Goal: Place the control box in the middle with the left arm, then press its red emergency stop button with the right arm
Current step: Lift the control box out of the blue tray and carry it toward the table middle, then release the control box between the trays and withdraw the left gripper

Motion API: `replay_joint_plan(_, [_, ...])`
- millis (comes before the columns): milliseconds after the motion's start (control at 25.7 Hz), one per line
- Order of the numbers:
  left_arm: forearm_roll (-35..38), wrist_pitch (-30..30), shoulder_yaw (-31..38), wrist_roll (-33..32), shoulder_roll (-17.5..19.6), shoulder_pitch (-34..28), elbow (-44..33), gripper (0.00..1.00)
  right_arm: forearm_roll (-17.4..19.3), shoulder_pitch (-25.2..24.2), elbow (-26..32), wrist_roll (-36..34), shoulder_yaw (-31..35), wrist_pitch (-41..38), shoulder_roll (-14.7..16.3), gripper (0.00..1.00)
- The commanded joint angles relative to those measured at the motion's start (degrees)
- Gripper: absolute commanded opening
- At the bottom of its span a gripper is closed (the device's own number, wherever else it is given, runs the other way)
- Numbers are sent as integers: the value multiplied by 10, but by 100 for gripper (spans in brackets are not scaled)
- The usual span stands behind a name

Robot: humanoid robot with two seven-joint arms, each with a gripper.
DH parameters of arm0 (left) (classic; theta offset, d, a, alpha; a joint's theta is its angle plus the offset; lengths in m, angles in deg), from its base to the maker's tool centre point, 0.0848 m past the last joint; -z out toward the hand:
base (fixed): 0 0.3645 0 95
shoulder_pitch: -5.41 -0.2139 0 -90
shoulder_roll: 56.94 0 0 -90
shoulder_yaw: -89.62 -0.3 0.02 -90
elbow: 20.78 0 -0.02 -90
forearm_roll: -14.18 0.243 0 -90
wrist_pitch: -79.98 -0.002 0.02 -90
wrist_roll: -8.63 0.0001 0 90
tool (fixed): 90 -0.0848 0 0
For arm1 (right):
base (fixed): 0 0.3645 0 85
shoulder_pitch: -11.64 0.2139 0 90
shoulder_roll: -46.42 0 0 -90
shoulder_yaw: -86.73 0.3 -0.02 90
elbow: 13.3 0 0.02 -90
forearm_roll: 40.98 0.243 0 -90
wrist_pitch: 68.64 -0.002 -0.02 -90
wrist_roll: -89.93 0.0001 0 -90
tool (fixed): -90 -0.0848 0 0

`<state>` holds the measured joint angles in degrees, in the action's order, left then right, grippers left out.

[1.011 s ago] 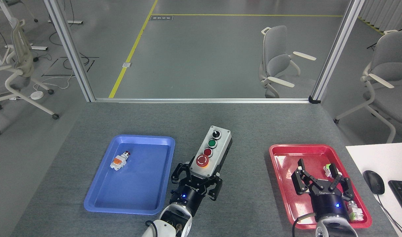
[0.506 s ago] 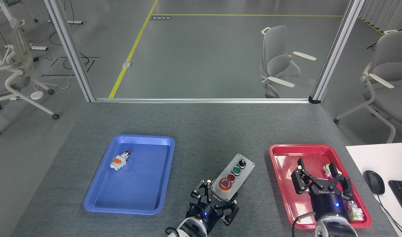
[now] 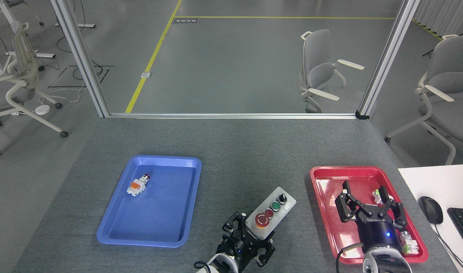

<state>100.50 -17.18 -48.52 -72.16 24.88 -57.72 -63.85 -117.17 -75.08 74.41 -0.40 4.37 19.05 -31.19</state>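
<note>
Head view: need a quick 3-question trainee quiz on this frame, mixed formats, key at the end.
1. True or false: the control box lies inside the blue tray.
2. Which gripper is at the control box's near end? A) left gripper B) right gripper
3. Fill in: the right gripper hovers over the ___ tray.

Key:
1. False; it is on the grey tabletop between the trays.
2. A
3. red

Two trays, one blue tray (image 3: 114,231) at 9 o'clock, one red tray (image 3: 322,189) at 3 o'clock; one control box (image 3: 271,214); three loose pushbuttons (image 3: 137,185); two grippers; three chairs
</note>
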Motion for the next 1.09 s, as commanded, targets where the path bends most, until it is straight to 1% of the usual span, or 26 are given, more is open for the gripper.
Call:
replay_joint_plan(0, [0,2,-4,-9,0,1,2,37,1,1,0,0,-1,0,-1,98])
replay_joint_plan(78, [0,0,-4,-9,0,1,1,52,1,1,0,0,-1,0,0,98])
replay_joint_plan(156, [-1,-4,-4,-9,0,2,-1,71,1,1,0,0,0,0,0,98])
replay_joint_plan(272, [-1,-5,-2,-9,1,2,-2,91,1,1,-1,1,0,0,0,98])
replay_joint_plan(311, [-1,-5,-2,-9,1,2,-2,93,1,2,-2,1,0,0,0,98])
replay_joint_plan(389, [-1,-4,1,-8,1,2,-3,97,1,3,-5,1,0,0,0,98])
replay_joint_plan(467, [-1,-4,2,-4,2,1,-7,98,1,4,-5,1,0,1,0,98])
replay_joint_plan(622, [-1,-3,2,-4,2,-7,-18,98,1,4,-5,1,1,2,0,98])
replay_joint_plan(700, [-5,-1,3,-7,10,-19,-40,98,1,4,-5,1,1,2,0,98])
replay_joint_plan(933, [-10,4,29,-5,80,-60,-117,99,1,5,-5,0,2,5,1,98])
replay_joint_plan(1050, [-11,12,51,-5,121,-85,-176,99,1,5,-5,0,3,6,1,98])
